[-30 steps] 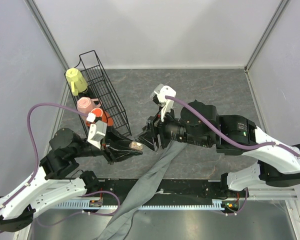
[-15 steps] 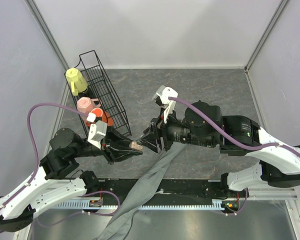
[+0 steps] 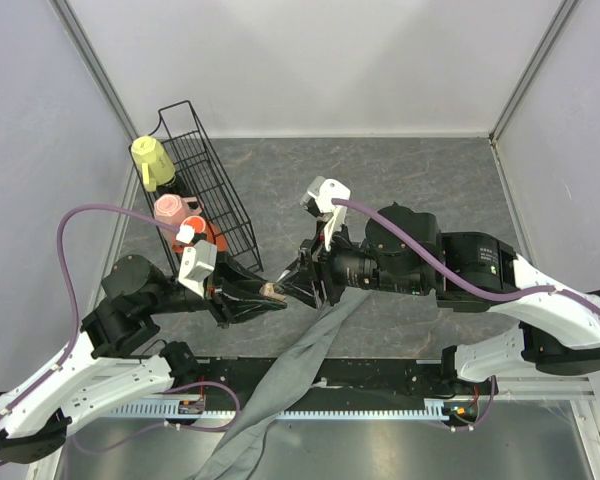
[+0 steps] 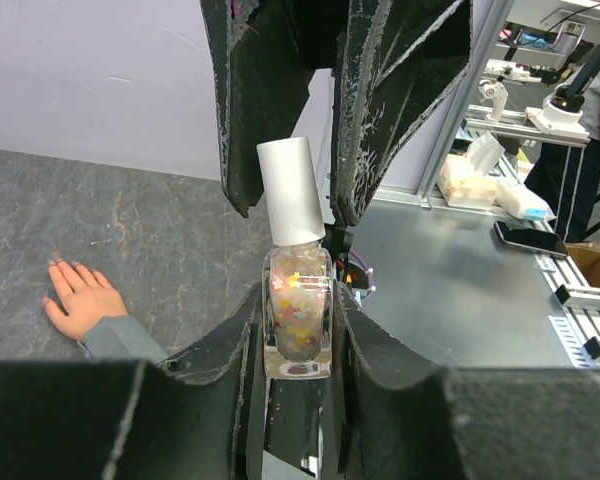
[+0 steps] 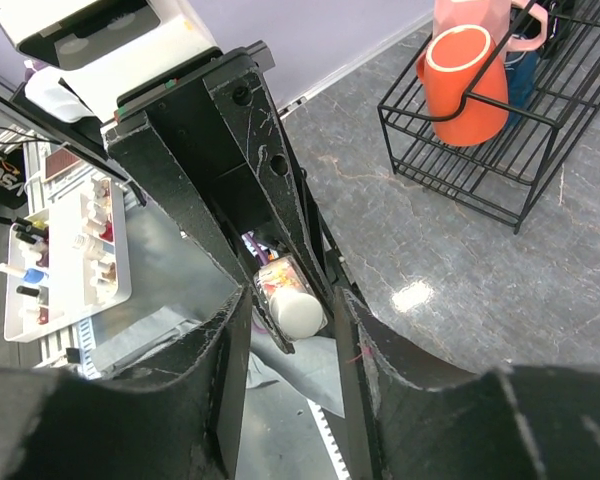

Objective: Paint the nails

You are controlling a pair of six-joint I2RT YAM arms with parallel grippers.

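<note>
My left gripper (image 3: 263, 296) is shut on a small clear nail polish bottle (image 4: 298, 320) filled with coloured glitter and holds it on its side above the table. Its silvery cap (image 4: 290, 195) points at my right gripper (image 3: 292, 284). The right gripper's fingers (image 4: 400, 100) stand on either side of the cap (image 5: 298, 312) with small gaps, open. The peach mannequin hand (image 4: 80, 300) lies flat on the grey table, fingers spread; its nails are too small to make out. Its grey sleeve (image 3: 300, 360) runs to the near edge. In the top view the hand is hidden under the arms.
A black wire rack (image 3: 215, 190) stands at the left with a yellow cup (image 3: 152, 160), a pink cup (image 3: 172, 210) and an orange cup (image 5: 465, 85). A white tray of polish bottles (image 5: 70, 250) sits off the table.
My right gripper has edged left toward the bottle, so its fingers now flank the cap. The left gripper holds the bottle in nearly the same place.
</note>
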